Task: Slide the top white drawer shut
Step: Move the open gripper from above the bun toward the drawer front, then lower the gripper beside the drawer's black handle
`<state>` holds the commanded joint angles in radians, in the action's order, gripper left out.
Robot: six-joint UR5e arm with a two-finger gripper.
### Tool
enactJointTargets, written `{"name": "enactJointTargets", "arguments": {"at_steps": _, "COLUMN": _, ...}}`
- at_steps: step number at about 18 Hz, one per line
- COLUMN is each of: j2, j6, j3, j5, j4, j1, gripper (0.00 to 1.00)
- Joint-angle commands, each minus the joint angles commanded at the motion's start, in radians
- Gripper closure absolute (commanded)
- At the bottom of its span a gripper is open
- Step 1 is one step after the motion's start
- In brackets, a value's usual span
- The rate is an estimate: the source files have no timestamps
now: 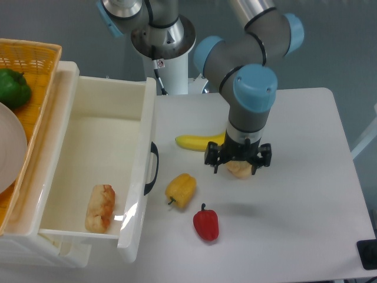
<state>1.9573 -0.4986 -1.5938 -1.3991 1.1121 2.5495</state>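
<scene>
Jaws of the black two-finger gripper (238, 164) stand spread wide, hovering over a pale tan bread roll (239, 170) on the white table (306, 194). Just left of the roll lies a yellow banana (197, 142); in front of the banana sit a yellow bell pepper (181, 190) and a red bell pepper (205, 224). Left of the peppers, the top white drawer (100, 165) with its curved black handle (152, 167) stands pulled out, holding a browned pastry (100, 207). Beyond it, an orange-yellow woven basket (32, 65) holds a green pepper (13, 87).

Robot arm reaching down from above, wrist vertical, gripper (238, 165) pointing downward, black fingers (214, 163) spread apart
</scene>
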Motion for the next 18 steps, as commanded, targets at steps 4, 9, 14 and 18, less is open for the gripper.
{"name": "enactJointTargets", "arguments": {"at_steps": 4, "j2": 0.011, "j6": 0.034, "j3": -0.003, "j5": 0.031, "j4": 0.005, "j1": -0.028, "gripper": 0.0}}
{"name": "enactJointTargets", "arguments": {"at_steps": 9, "j2": 0.02, "j6": 0.058, "j3": -0.005, "j5": 0.043, "j4": 0.002, "j1": -0.055, "gripper": 0.0}}
{"name": "enactJointTargets", "arguments": {"at_steps": 14, "j2": 0.032, "j6": 0.084, "j3": 0.0, "j5": 0.054, "j4": 0.002, "j1": -0.074, "gripper": 0.0}}
{"name": "enactJointTargets", "arguments": {"at_steps": 18, "j2": 0.031, "j6": 0.086, "j3": 0.0, "j5": 0.06, "j4": 0.002, "j1": -0.081, "gripper": 0.0}}
